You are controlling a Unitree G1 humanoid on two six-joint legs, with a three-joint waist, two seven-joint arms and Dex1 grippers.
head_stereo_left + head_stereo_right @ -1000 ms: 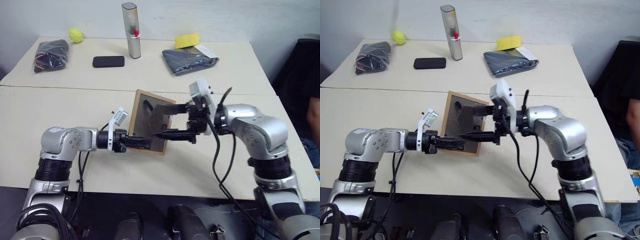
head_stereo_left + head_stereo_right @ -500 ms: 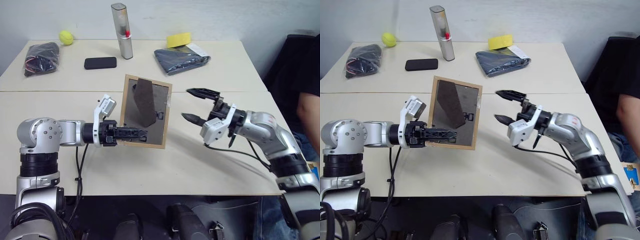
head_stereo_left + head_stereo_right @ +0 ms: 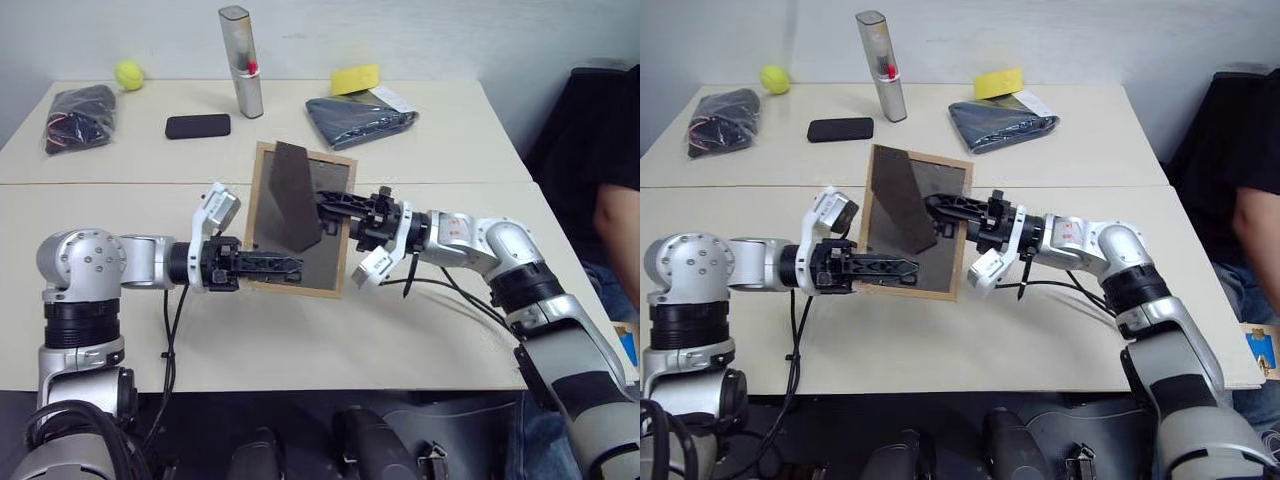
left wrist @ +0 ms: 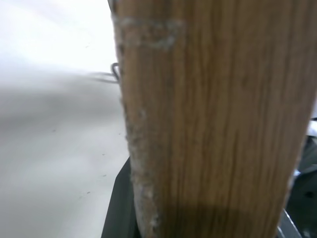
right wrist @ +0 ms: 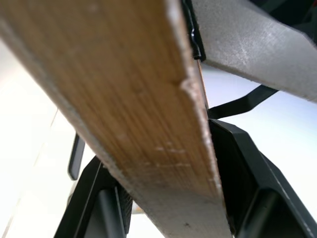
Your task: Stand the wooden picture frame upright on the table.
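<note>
Wooden picture frame (image 3: 300,222): held up off the table (image 3: 300,330), near upright, its dark back panel facing the head camera; light tan border all round.
Stand leg (image 3: 288,195): dark flap folded out from the back panel, hanging away from it at an angle.
Frame position: above the near tabletop, just in front of the seam with the far tabletop (image 3: 280,130), between the two arms.
Left gripper (image 3: 270,267): arm reaches in level from the left, forearm roughly parallel to the table edge; black fingers lie across the frame's left border and are clamped on it. In the left wrist view the wood edge (image 4: 208,119) runs between the fingers.
Right gripper (image 3: 335,205): arm stretched in from the right, elbow low, wrist extended toward the frame's right border; fingers closing on that border. In the right wrist view the wood edge (image 5: 124,99) sits between both black fingers (image 5: 237,183).
Far tabletop, left to right: black pouch (image 3: 80,112), yellow ball (image 3: 128,74), black phone (image 3: 197,126), upright silver canister (image 3: 241,60), folded dark cloth (image 3: 362,108), yellow sponge (image 3: 356,79).
Person (image 3: 615,215): at the right edge, dark sleeve and forearm.
</note>
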